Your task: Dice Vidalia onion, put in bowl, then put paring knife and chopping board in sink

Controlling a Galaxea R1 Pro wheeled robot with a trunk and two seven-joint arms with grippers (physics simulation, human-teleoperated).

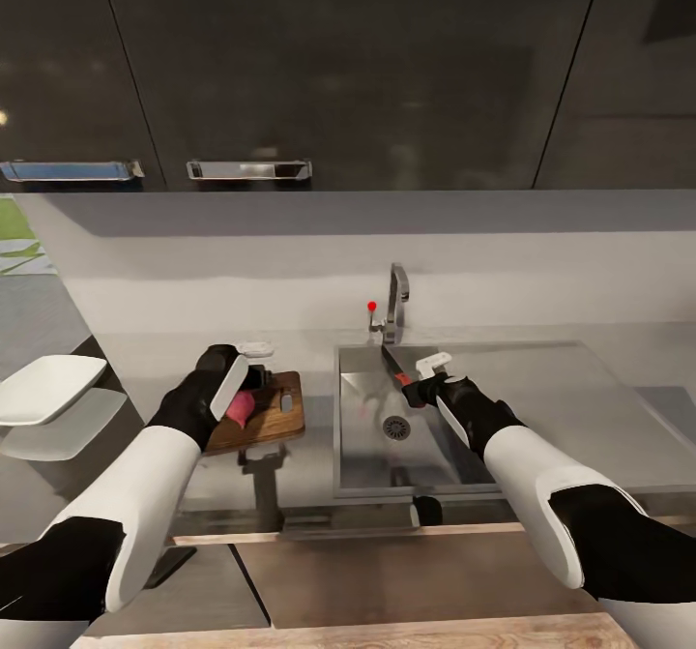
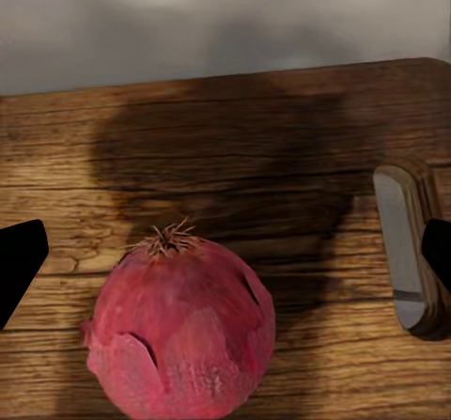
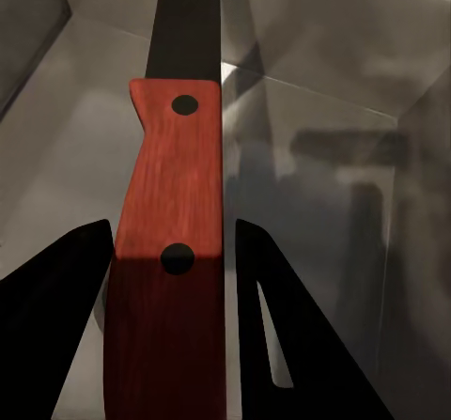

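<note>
The reddish onion (image 2: 183,335) rests whole on the dark-brown chopping board (image 2: 282,157), which lies on the countertop (image 1: 174,359) just left of the sink (image 1: 367,456). My left gripper (image 1: 247,374) hovers over the onion (image 1: 242,405), open, its dark fingertips (image 2: 19,262) standing apart on either side without touching it. My right gripper (image 1: 412,388) is above the sink basin, shut on the red handle of the paring knife (image 3: 171,213); the dark blade (image 1: 391,363) points toward the tap (image 1: 396,299). The white bowl (image 1: 46,388) sits at far left.
The sink has a dark round drain (image 1: 396,427) and a flat steel drainboard (image 1: 580,407) to its right. Dark wall cabinets (image 1: 338,69) hang overhead. The board (image 1: 275,415) has a handle slot (image 2: 406,246) at one end.
</note>
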